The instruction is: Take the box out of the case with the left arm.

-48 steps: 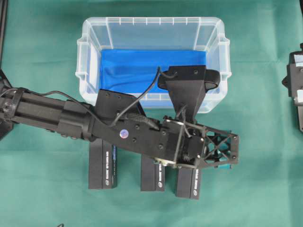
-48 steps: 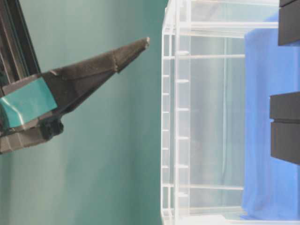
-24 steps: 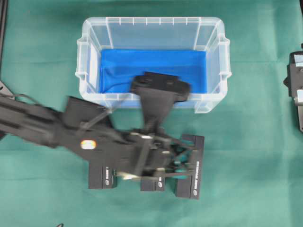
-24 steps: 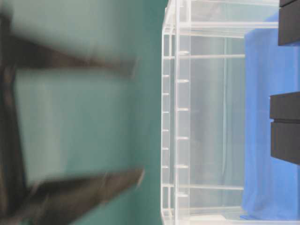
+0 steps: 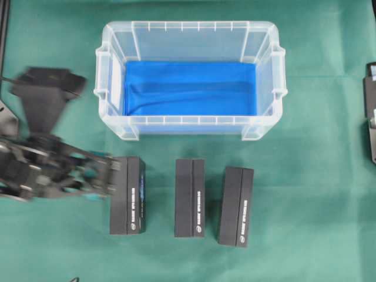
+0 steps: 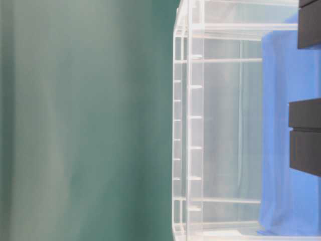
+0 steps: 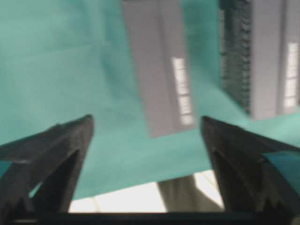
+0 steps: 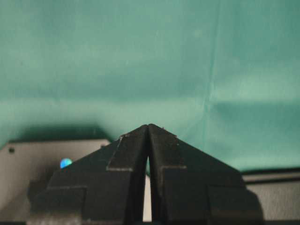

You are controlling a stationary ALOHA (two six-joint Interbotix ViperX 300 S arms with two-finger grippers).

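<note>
Clear plastic case (image 5: 191,32), rimmed lip, side handles, bright blue lining (image 5: 191,88) on its floor; stands on the green-covered counter (image 5: 317,194) toward the far edge in the overhead view; no box inside. Three black boxes lie flat on the counter in a row just in front of the case, apart from one another: left box (image 5: 127,195), middle box (image 5: 190,197), right box (image 5: 236,197), each with pale lettering along its length. Left claw (image 5: 104,176), blurred, black lattice frame, sits at the left of the overhead view, tips just beside the left box; jaws spread wide with nothing between them, as the wrist view confirms (image 7: 147,124). Right claw (image 8: 148,125), fingertips pressed together, empty, over bare green cloth.
</note>
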